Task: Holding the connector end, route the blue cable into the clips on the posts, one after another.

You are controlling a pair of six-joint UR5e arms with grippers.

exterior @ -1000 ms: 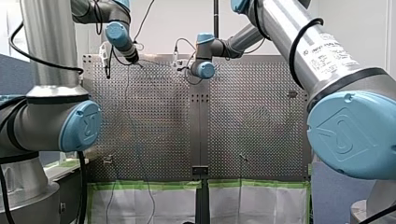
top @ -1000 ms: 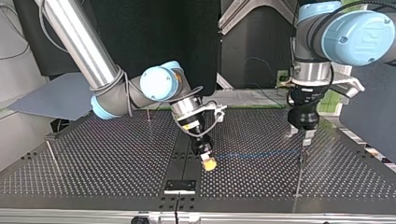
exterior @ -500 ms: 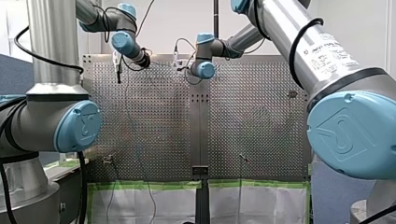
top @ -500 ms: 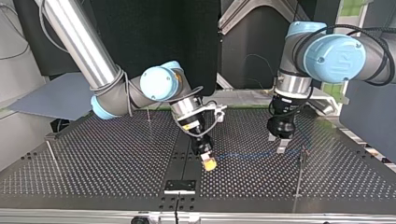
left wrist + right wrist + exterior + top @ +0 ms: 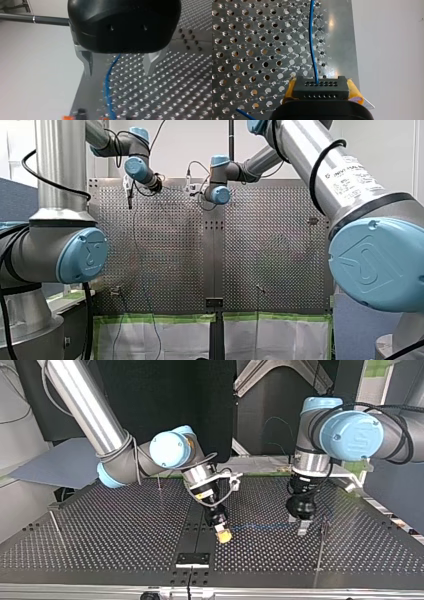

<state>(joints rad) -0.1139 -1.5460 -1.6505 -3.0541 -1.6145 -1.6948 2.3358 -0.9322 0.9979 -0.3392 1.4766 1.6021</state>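
Between the yellow pads (image 5: 355, 92) of my right gripper (image 5: 223, 535) sits the black connector (image 5: 320, 87), clamped from both sides just above the perforated table (image 5: 100, 535). From the connector's face the blue cable (image 5: 312, 45) runs away over the holes. Farther from the connector, toward the top view's right, my left gripper (image 5: 299, 526) hangs low over the table with its metal fingers (image 5: 87, 63) spread wide, gripping nothing. The cable passes loosely between them, clear of both. Just past that gripper, farthest from the connector, a thin post (image 5: 322, 530) stands upright; I cannot tell whether the cable touches it.
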